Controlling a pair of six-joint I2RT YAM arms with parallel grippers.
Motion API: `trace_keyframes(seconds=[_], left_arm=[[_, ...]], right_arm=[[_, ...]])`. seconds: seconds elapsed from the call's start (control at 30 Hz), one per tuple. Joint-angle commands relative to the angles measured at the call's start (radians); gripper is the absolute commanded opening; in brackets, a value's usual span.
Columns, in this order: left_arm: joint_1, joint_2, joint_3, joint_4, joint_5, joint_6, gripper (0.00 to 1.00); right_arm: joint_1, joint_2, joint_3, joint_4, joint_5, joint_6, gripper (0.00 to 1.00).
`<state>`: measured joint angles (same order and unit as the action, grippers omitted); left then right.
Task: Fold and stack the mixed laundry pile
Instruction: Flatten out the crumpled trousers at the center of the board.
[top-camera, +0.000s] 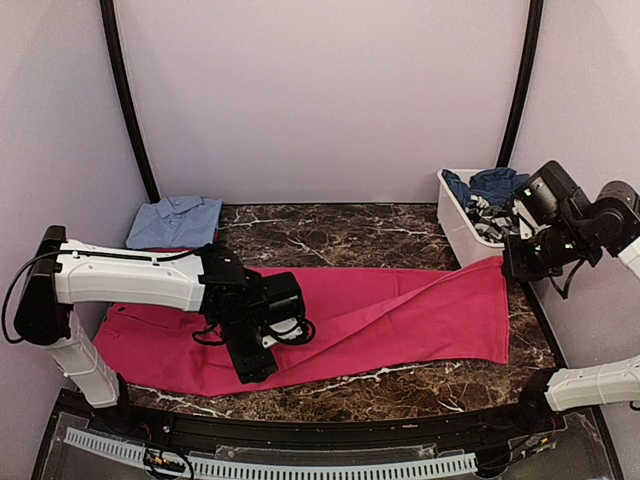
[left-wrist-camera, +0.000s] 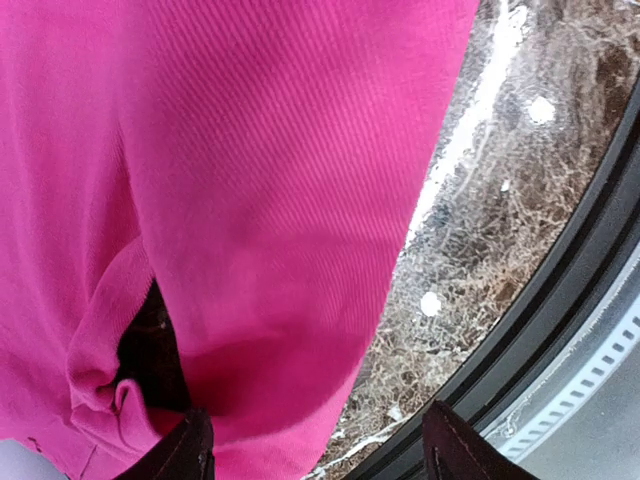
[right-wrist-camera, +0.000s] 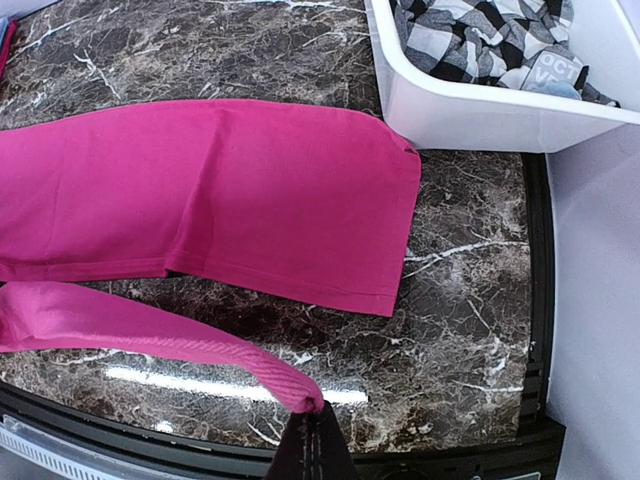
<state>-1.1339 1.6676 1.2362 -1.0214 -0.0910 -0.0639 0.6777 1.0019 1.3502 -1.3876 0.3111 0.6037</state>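
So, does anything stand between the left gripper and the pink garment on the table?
Nothing visible does. The left gripper stands open directly over the pink garment, with only cloth and bare marble table beneath it. The right gripper pinches a lifted edge of it.

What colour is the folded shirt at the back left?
Light blue shirt; top external view shows it.

Everything is lit brightly and evenly. A white glare streak is seen along the front edge of the worktop (right-wrist-camera: 460, 340); the pink cloth (left-wrist-camera: 250, 200) is rendered slightly soft.
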Motion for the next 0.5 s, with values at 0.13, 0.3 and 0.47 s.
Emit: trace_keyframes(seconds=[0.13,0.3,0.47], left_arm=[[-0.028,-0.128,0.014,-0.034,0.029,0.118,0.68],[-0.032,-0.059,-0.029,-0.002,-0.041,0.186,0.66],[-0.039,-0.037,-0.067,0.056,-0.027,0.215,0.61]], right_arm=[[0.014,-0.018,-0.043,0.026,0.011,0.008,0.00],[0.014,-0.040,-0.045,0.013,0.016,0.010,0.00],[0.015,-0.047,-0.060,0.013,0.003,0.005,0.00]])
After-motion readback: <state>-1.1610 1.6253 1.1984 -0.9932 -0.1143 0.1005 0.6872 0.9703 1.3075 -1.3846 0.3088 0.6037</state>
